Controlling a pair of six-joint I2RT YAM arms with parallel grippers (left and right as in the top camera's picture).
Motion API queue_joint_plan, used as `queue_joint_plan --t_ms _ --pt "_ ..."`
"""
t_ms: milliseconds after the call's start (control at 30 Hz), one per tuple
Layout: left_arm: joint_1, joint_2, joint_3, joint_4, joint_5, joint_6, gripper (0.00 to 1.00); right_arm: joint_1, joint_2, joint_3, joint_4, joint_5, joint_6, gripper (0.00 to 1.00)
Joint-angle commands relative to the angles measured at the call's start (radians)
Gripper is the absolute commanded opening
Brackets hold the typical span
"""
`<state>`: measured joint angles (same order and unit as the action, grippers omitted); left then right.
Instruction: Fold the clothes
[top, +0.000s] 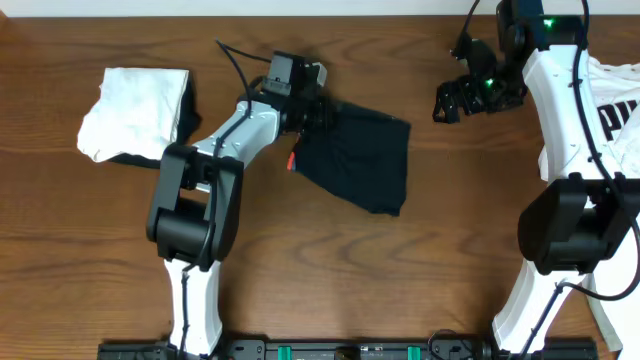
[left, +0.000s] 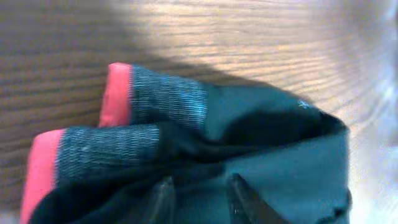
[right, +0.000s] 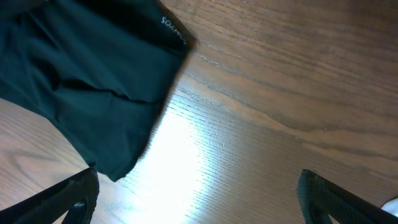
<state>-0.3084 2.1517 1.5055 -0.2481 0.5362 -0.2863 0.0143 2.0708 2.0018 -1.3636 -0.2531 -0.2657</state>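
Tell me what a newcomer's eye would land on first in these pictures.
The dark folded leggings lie mid-table, with the left gripper at their upper-left corner, where a red-orange waistband shows. A white folded cloth sits far left, a white T-shirt with black lettering at the right edge. The right gripper hangs open over the bare table.

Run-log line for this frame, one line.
left gripper: on black leggings with red-orange waistband, grip unclear | right gripper: open, empty, above wooden table | white folded cloth, white lettered T-shirt: apart from both grippers
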Motion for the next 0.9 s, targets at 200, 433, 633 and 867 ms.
queue_joint_plan --t_ms 200,433,633,867 --pt "0.01 -0.277 0.035 -0.16 -0.265 0.017 0.76 0.0 0.0 0.002 0.002 0.003 0.003 0.99" --pt "0.009 -0.243 0.016 -0.324 -0.348 0.137 0.77 -0.001 0.0 0.002 0.002 0.003 0.003 0.99" --pt "0.009 -0.18 0.016 -0.396 -0.425 0.145 0.84 -0.001 0.0 0.002 0.002 0.003 0.003 0.99" --pt "0.009 -0.107 0.016 -0.399 -0.363 0.177 0.9 -0.001 0.0 0.002 0.002 0.003 0.003 0.99"
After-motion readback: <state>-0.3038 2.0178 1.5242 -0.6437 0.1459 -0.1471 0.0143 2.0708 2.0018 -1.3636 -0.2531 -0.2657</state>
